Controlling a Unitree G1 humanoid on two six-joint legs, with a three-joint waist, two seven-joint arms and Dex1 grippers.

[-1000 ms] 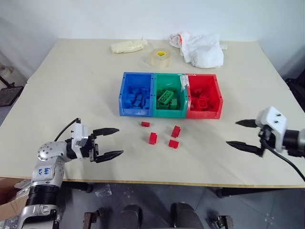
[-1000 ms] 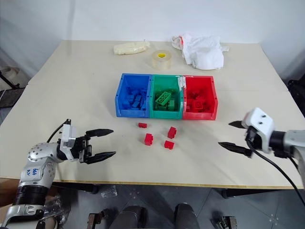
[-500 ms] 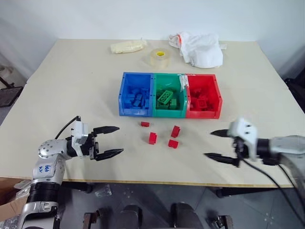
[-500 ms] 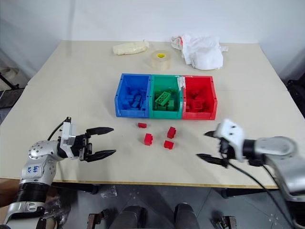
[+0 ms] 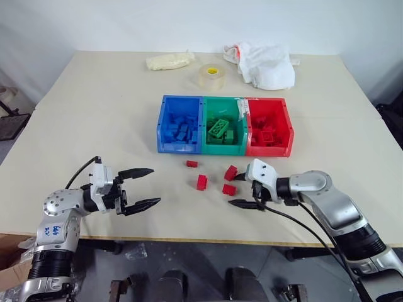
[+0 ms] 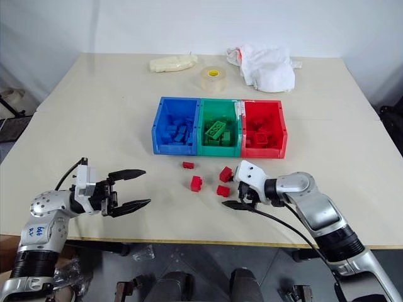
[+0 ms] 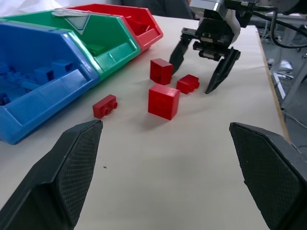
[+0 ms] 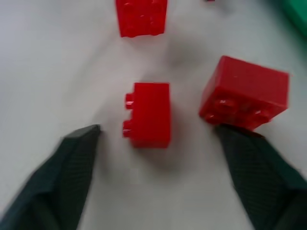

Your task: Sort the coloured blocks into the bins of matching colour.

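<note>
Just below frame center, the right hand (image 5: 241, 190) is sitting spread around a red block (image 5: 229, 189), so it's way nearer. Left hand (image 5: 145, 187) is hanging spread at lower left.

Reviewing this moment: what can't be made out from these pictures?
- Right gripper, eye views: whether a fingertip touches the red block between its open fingers can't be judged from this angle.
- Right wrist view: the larger red block meets one finger; contact is blurred.
- Bins, eye views: the piled blocks inside overlap, so they can't be counted.
- White bag, far table edge: crumpled shut, contents hidden.
</note>
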